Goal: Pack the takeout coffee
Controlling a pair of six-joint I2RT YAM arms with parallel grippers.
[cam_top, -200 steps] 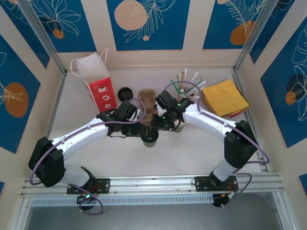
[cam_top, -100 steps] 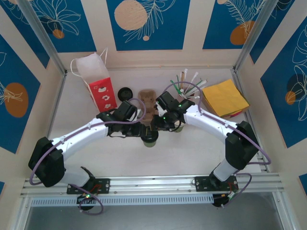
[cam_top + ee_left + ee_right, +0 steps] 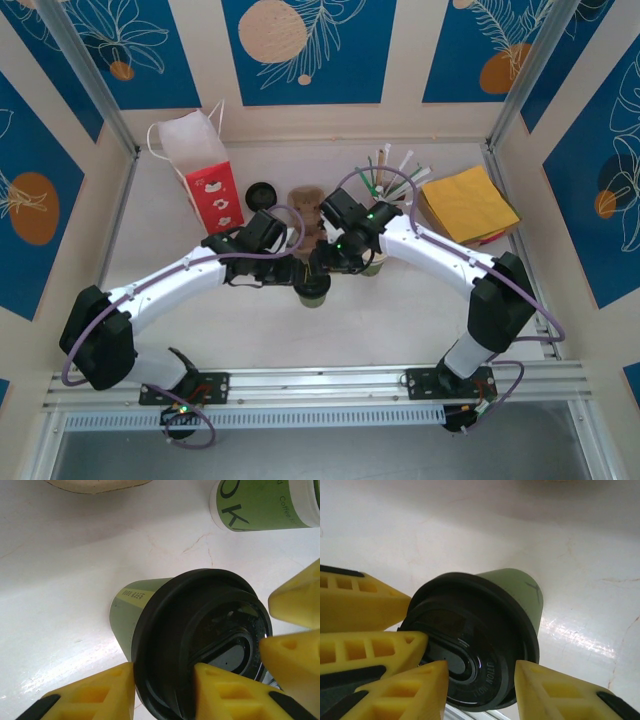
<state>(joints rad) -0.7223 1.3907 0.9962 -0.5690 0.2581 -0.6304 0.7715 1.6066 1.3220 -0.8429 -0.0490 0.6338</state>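
Well, the coffee cup (image 3: 312,291) stands upright just below the middle of the overhead frame, where our two arms meet in an arch; its black lid (image 3: 200,630) is on. The left gripper (image 3: 164,677) enters from the bottom edge of its wrist view, one yellow finger against the outside of the lid's rim and the other lying over the top, so we read its jaws as part open around that rim. The right gripper (image 3: 481,672) straddles the opposite edge the same way, one finger over the lid and one just outside it; we cannot tell whether those jaws press the rim or stand just clear of it. All four fingers crowd the lid, leaving only the cup's far wall free.

A second green cup (image 3: 260,507) sits at the upper right of the left wrist view, near the coffee cup but apart, with a strip of white table (image 3: 200,320) between them. Below the cup the tabletop lies open down to the metal rail (image 3: 320,385) at the bottom of the overhead frame; a further open patch lies at centre left, between the left arm and the paper bag (image 3: 205,170).

Along the back edge, from left to right, we see the bag standing by the wall, a loose black disc (image 3: 262,192), a cardboard tray (image 3: 303,200) partly under the right arm, a bundle of straws (image 3: 392,162), and yellow napkins (image 3: 468,205) against the right wall.
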